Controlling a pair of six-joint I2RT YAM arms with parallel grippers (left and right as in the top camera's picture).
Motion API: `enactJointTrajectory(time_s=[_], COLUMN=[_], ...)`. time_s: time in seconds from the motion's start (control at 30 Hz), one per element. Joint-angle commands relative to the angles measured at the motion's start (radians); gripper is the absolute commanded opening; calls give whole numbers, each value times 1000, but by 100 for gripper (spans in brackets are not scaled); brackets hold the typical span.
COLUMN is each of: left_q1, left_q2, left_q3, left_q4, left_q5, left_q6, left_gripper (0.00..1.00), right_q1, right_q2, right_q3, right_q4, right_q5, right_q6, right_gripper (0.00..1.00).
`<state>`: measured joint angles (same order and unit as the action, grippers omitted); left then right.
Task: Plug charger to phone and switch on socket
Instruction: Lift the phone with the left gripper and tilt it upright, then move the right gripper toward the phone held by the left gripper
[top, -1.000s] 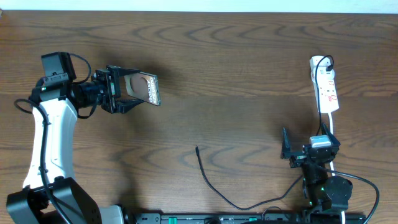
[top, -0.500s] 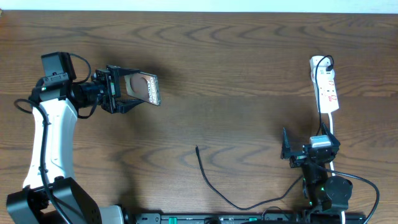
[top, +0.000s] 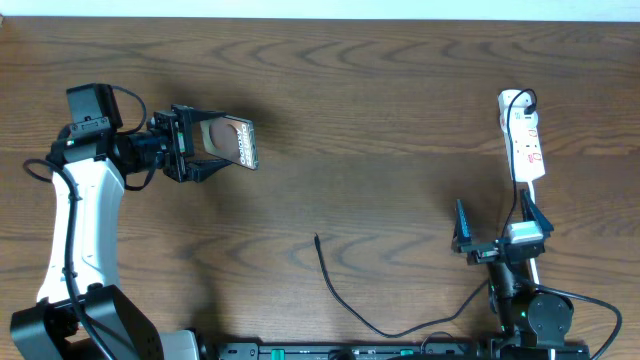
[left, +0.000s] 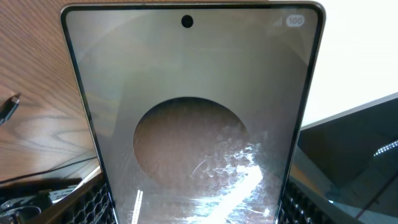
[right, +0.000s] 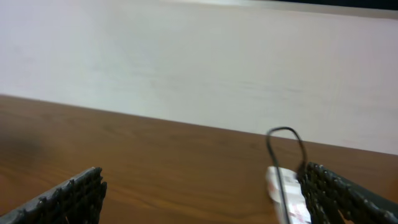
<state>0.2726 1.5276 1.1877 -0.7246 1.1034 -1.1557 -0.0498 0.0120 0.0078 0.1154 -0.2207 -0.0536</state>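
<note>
Dark wood-grain table (top: 400, 110), pale wall (right: 186, 68) behind, left gripper (top: 222, 143) clamping phone (top: 241, 143), right gripper (top: 497, 224) spread wide near socket (top: 523, 135), charger (top: 331, 283) lying between.

The phone (left: 193, 124) shows a small "100" in a rounded badge at its screen's top right corner; the socket (top: 522, 135) carries red marks too small to read.

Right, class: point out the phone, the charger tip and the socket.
phone (top: 233, 140), overhead view, glossy face.
charger (top: 317, 240), overhead view, connector tip.
socket (top: 523, 135), overhead view, white body.
</note>
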Motion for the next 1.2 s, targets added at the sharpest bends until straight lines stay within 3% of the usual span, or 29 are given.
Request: enactJointTrajectory(time_s=[0.0,0.2,0.37,0.53,0.6,0.7,0.73,0.8,0.9,1.07,1.17], left_q1=[4,4,4,4,4,4,4,4,4,3,3], left_q2=[-21,-21,-21,-21,-21,-20,-21,-20,-21,-20,-20], left_q3=[27,27,27,26,26,26,26,26,26,26,26], left_q4=[5,5,5,5,5,5,5,4,5,0,0], left_q5=[71,71,66,63,63,49,40,7,-29,-127,-189], left_q6=[-5,2,2,2,2,2,2,2,2,2,2], left_gripper=[7,7,7,7,7,7,7,7,8,7,7], right_q1=[6,6,6,6,6,14,23,62,116,212,271], right_q2=[-1,163,515,940,1096,1315,1366,1481,1571,1665,1696], right_q3=[58,260,518,793,876,957,968,978,978,978,978], right_q4=[5,-29,-106,-141,-77,115,189,380,482,495,495], right_q5=[-55,-111,-321,-788,-1047,-1248,-1245,-1202,-1109,-958,-911], right_q6=[119,159,204,227,226,319,386,671,898,1091,1131], right_gripper=[99,99,99,99,99,99,99,99,99,99,99])
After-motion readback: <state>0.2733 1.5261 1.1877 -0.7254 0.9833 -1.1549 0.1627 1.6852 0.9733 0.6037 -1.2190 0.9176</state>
